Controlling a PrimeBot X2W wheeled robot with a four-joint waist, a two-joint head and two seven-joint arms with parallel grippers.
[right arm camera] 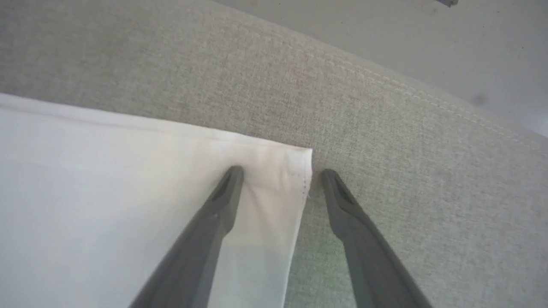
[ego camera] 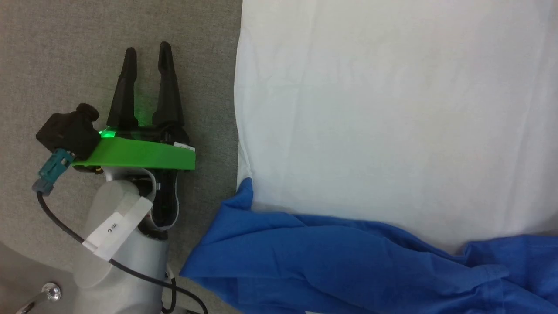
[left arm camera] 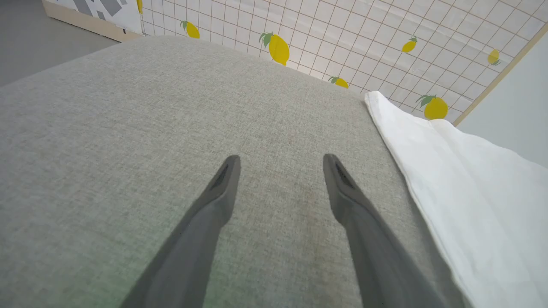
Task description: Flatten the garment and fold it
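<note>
The garment (ego camera: 392,122) lies spread on a grey fabric surface, its white body filling the upper right of the head view and its blue sleeves and shoulder band (ego camera: 331,261) bunched along the bottom. My left gripper (ego camera: 147,52) hovers open over bare grey fabric, just left of the garment's white side edge (left arm camera: 462,188). In the right wrist view, my right gripper (right arm camera: 278,173) stands open over a white corner of the garment (right arm camera: 295,171). One finger is above the cloth and the other above the grey surface.
The grey upholstered surface (left arm camera: 150,119) drops off at its far edge to a lemon-patterned tiled wall (left arm camera: 342,30). In the right wrist view a stitched seam (right arm camera: 428,102) marks the surface's edge, with grey floor beyond. A black cable (ego camera: 65,226) trails from my left wrist.
</note>
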